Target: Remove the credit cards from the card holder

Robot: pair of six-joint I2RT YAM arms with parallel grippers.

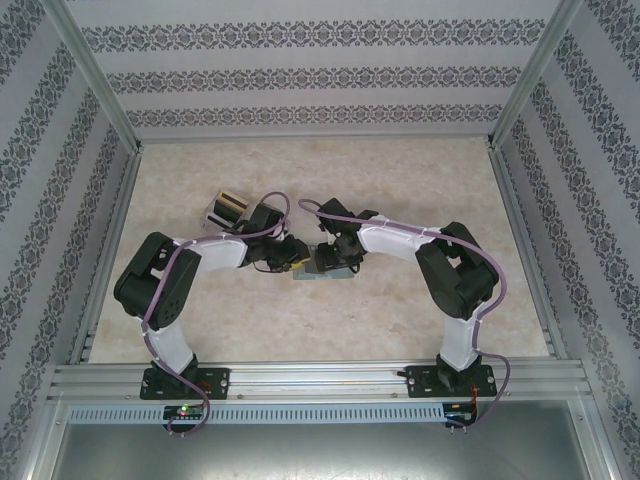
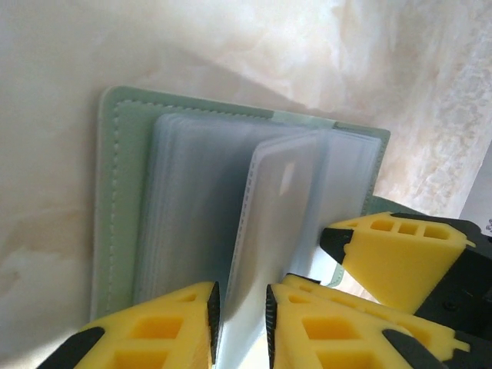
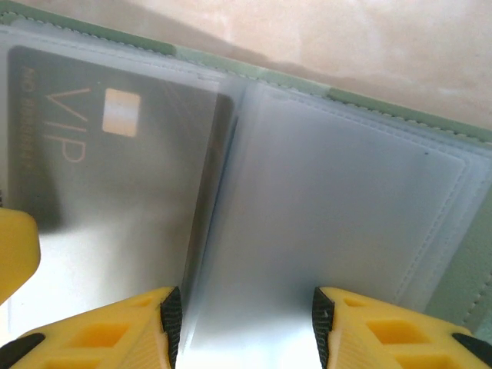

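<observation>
The card holder (image 1: 325, 272) lies open on the table between both arms, with a grey-green cover (image 2: 119, 192) and clear plastic sleeves. A dark credit card (image 3: 115, 154) marked VIP with a gold chip sits inside the left sleeve. My left gripper (image 2: 242, 296) (image 1: 290, 255) stands at the holder's edge. Its jaws are a narrow gap apart, with a raised sleeve leaf (image 2: 280, 207) between them. My right gripper (image 3: 242, 304) (image 1: 335, 250) is half open over the right sleeve page (image 3: 338, 200), nothing between its pads. One of its fingers (image 2: 400, 250) rests on the holder.
A small open box (image 1: 225, 210) stands behind the left gripper. Patterned walls and metal rails (image 1: 100, 260) enclose the pale marble table (image 1: 420, 180). A yellow finger (image 3: 15, 250) of the left gripper shows at the left edge of the right wrist view.
</observation>
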